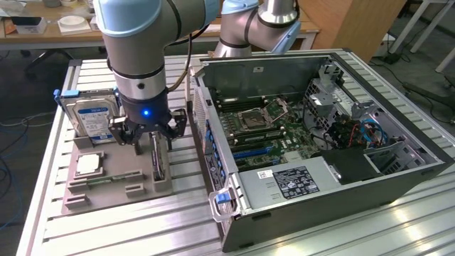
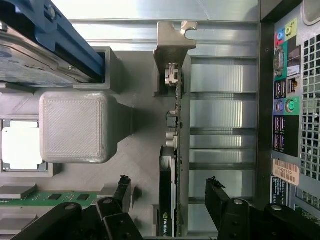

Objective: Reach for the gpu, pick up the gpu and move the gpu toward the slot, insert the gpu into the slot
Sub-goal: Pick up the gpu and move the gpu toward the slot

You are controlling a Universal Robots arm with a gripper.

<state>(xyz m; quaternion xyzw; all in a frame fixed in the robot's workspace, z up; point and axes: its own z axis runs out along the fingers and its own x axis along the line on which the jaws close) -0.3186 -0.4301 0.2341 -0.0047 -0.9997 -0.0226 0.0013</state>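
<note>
The slatted metal desk [image 1: 106, 229] carries everything here. The open computer case [image 1: 341, 197] lies on its side and takes up the half of the desk toward the exterior view's right, with its motherboard [image 1: 284, 128] facing up. My arm [image 1: 142, 42] comes down over the other half, above the grey holder [image 1: 106, 194] that sits near the desk's edge at the exterior view's left, just beside the case. At the far end of that holder the hard drive [image 1: 92, 114] stands upright in its blue-edged cradle. The gpu [image 1: 157, 165] stands on its long edge in a groove along the side of the holder nearest the case, and in the wrist view its silvery bracket [image 2: 172, 40] is at the end away from me. My tool [image 1: 153, 146] hangs directly over the gpu with its jaws spread wide, one finger [image 2: 122, 187] on each side of the card and both clear of it, so I have hold of nothing. The processor chip [image 1: 89, 164] lies flat in its pocket on the holder, and the slim green memory stick [image 1: 106, 178] lies just beside it.
</note>
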